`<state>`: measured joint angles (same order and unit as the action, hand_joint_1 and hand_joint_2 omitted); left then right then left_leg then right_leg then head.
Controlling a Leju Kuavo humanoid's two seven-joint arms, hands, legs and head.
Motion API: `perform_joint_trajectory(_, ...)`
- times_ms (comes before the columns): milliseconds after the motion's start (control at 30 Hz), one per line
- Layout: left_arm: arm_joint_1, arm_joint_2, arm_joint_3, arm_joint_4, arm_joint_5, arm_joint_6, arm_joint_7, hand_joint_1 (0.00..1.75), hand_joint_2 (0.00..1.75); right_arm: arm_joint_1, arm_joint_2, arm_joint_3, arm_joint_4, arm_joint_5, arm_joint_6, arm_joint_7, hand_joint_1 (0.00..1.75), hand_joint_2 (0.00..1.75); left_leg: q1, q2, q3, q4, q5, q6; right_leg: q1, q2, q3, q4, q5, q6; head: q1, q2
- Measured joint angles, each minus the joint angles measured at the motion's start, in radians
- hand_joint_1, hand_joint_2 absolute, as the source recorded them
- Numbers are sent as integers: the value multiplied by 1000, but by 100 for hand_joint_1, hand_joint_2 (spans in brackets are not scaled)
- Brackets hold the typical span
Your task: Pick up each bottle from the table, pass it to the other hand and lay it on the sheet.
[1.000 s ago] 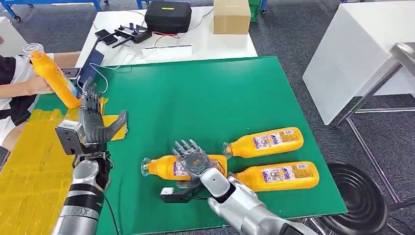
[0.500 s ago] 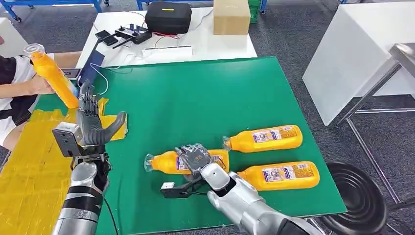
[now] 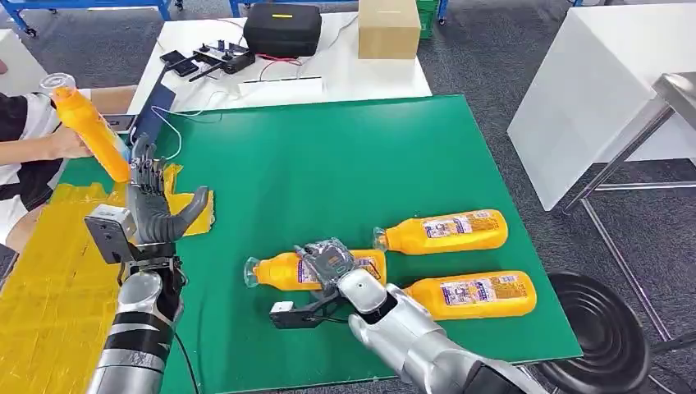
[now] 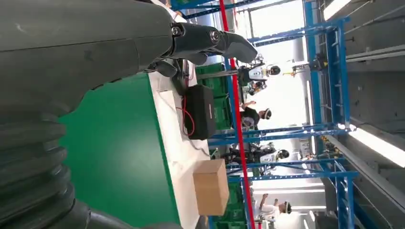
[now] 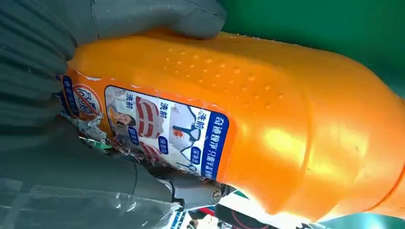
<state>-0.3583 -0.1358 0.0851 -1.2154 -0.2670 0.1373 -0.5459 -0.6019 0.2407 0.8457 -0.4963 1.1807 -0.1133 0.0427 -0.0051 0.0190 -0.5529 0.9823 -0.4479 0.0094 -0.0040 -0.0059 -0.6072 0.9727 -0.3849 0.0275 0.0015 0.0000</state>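
**Operator:** Item one: right hand (image 3: 328,264), fingers and thumb closed around the nearest bottle (image 3: 283,272), which lies on its side on the green desk (image 3: 328,164). My wrist view has the thumb on one flank of the orange body and the darker fingers under the label edge.

**Second:** Hazards?

**Operator:** The label there is torn and glossy, and the body is rounded, so I judge it could roll or slide out as I lift. Two more bottles, one (image 3: 443,231) beyond and one (image 3: 472,293) beside my forearm, lie near; a wide swing could knock them.

**Second:** Item two?

**Operator:** Left hand (image 3: 152,205), raised, fingers spread, holding nothing, over the yellow sheet's (image 3: 49,279) edge. A person's hand (image 3: 67,144) holds another bottle (image 3: 86,127) upright just beyond it, so I could collide with it at the handover.
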Motion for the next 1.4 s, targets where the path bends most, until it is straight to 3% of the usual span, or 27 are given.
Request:
perform_joint_trajectory(300,0,0,0,0,2,-3,0,0,175,7,3,-22,1,-27,-46,-8,175,175,0,0,0,0,0,0,0,0,0,0,0,0,0,0)
perform_joint_trajectory(433,7,0,0,-3,2,-5,-1,0,175,36,7,-59,-18,-98,-159,-54,175,175,0,0,-1,0,0,0,0,0,0,0,0,0,0,0)
perform_joint_trajectory(567,36,-5,-1,-37,2,-6,-2,0,175,127,7,-140,-142,-215,-301,-162,175,175,0,0,-2,0,0,0,0,0,-2,0,0,0,1,0)
perform_joint_trajectory(733,76,-6,-10,-72,2,-16,0,0,175,261,6,-249,-387,-339,-374,-267,175,175,0,0,-7,0,0,0,0,0,-6,0,0,0,0,0)
perform_joint_trajectory(1067,113,-18,-50,-138,0,-27,-6,0,175,393,3,-364,-643,-420,-445,-383,175,175,0,0,-7,0,-1,0,0,0,-6,0,0,0,0,0)
perform_joint_trajectory(1400,117,-23,-70,-159,9,-40,-3,0,175,425,3,-397,-713,-436,-454,-405,175,175,0,0,-7,0,-1,0,0,0,-6,0,0,0,0,0)
